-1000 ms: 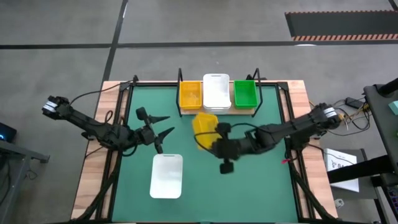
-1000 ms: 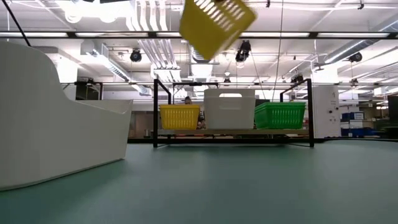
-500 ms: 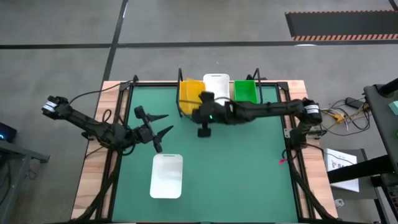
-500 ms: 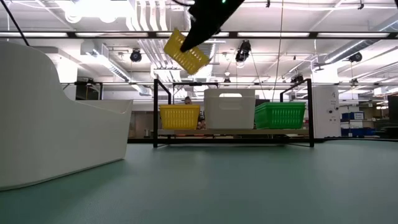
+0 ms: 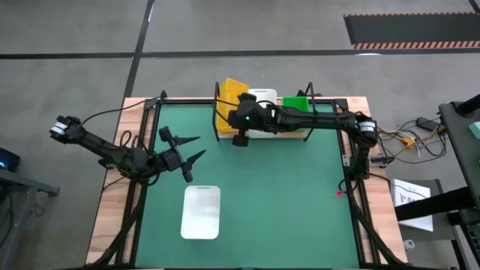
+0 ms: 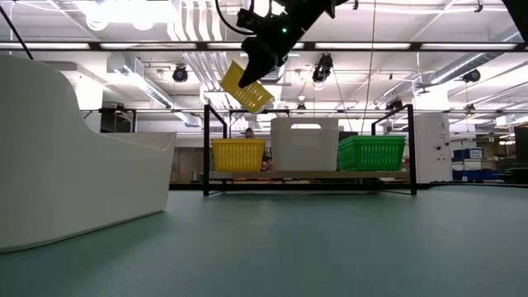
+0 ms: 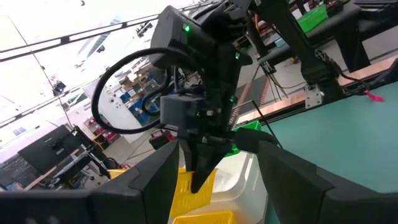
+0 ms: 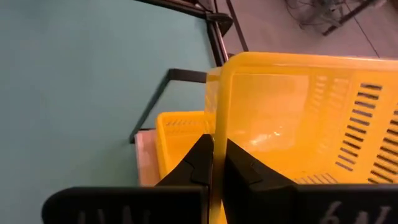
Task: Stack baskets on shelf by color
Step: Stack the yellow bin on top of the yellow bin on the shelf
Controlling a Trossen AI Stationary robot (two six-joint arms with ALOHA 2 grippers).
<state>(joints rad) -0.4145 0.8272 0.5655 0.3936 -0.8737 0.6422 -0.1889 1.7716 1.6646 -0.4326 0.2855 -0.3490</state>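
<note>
My right gripper (image 5: 237,107) is shut on a yellow basket (image 5: 230,91), held tilted in the air above the shelf's left end (image 6: 246,86). Below it a yellow basket (image 5: 225,121) sits on the wooden shelf (image 5: 262,134), with a white basket (image 5: 261,103) in the middle and a green one (image 5: 297,111) on the right. My left gripper (image 5: 196,148) is open and empty over the mat's left part. A white basket (image 5: 201,212) rests bottom-down on the mat near the front. My right gripper pinches one side wall of the yellow basket at its rim (image 8: 216,124), one finger (image 8: 200,163) outside and one (image 8: 241,167) inside. The basket is lifted clear and tilted, one corner down (image 6: 247,106), above the shelf's yellow basket (image 8: 177,134).
Thin black posts (image 5: 217,91) (image 5: 310,90) stand at the shelf's ends. The green mat (image 5: 285,202) lies between wooden table edges. The white basket fills the low view's left (image 6: 74,165). The room shows beyond the shelf.
My right gripper has carried the yellow basket from over the mat's middle toward the far edge and somewhat left. It now hangs above the shelf's left end. The basket has turned and stays tilted and clear of the shelf.
</note>
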